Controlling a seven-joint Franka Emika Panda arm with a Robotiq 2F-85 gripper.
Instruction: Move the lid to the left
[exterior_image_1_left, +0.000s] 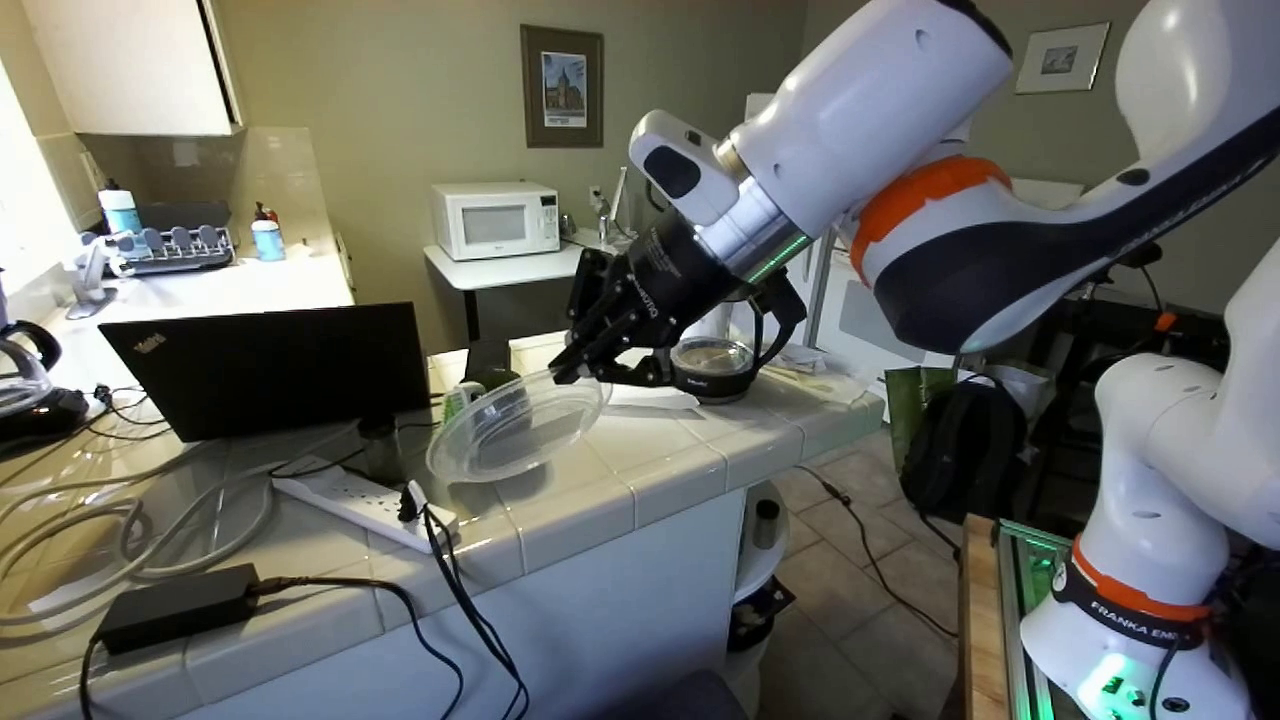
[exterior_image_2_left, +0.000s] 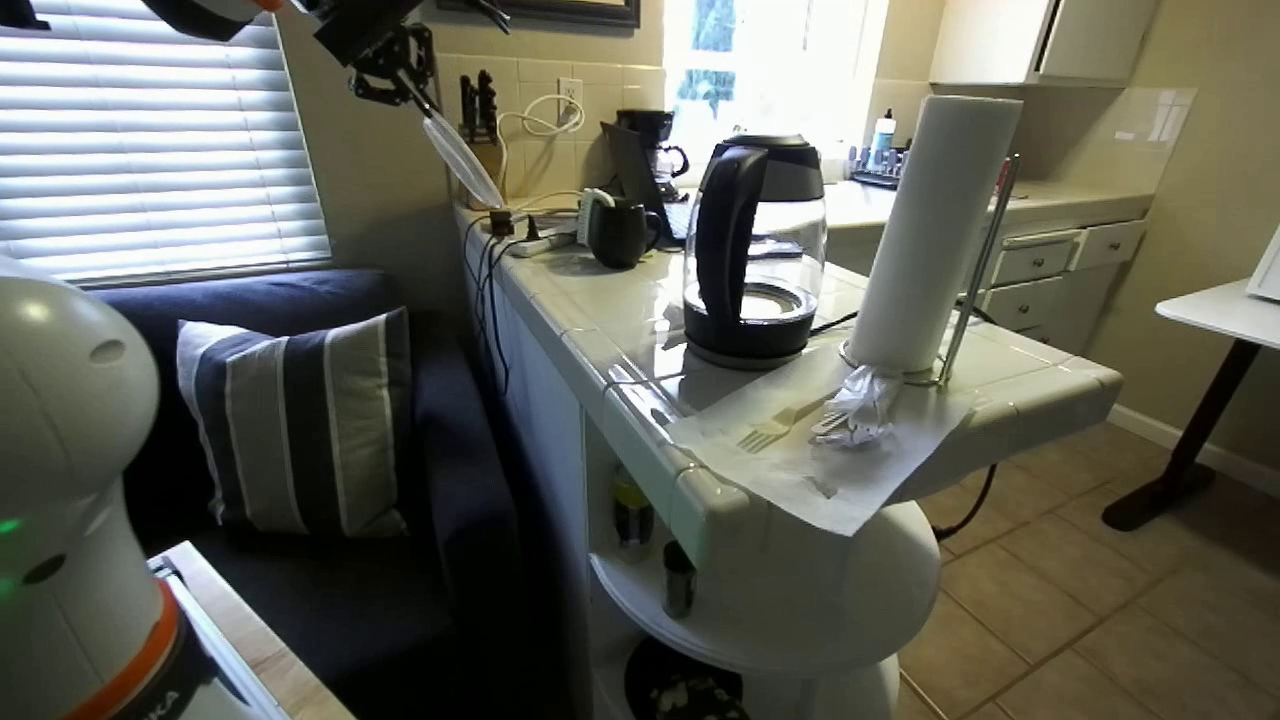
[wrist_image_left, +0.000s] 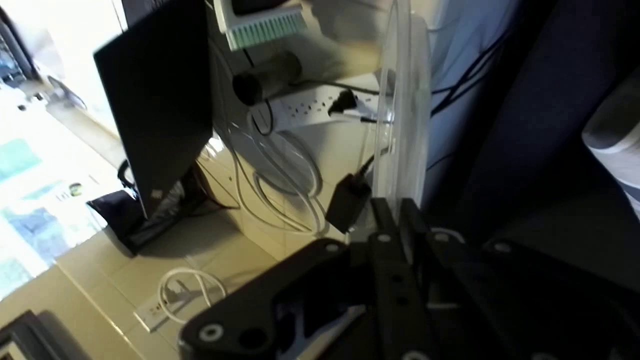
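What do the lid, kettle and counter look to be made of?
Lid: see-through, greyish and smooth, with ring-like ridges; plastic or glass, the look leaves it open.
Kettle: likely smooth glass, its body clear and shiny; the opaque black handle looks like plastic.
Counter: probably glazed ceramic tile, given the glossy reflections and joint lines.

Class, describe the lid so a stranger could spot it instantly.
Follow the white robot arm over the tiled counter to its black claw. Pinched there is the lid, a tilted round disc; unlike the black laptop and white power strip nearby, it is see-through.
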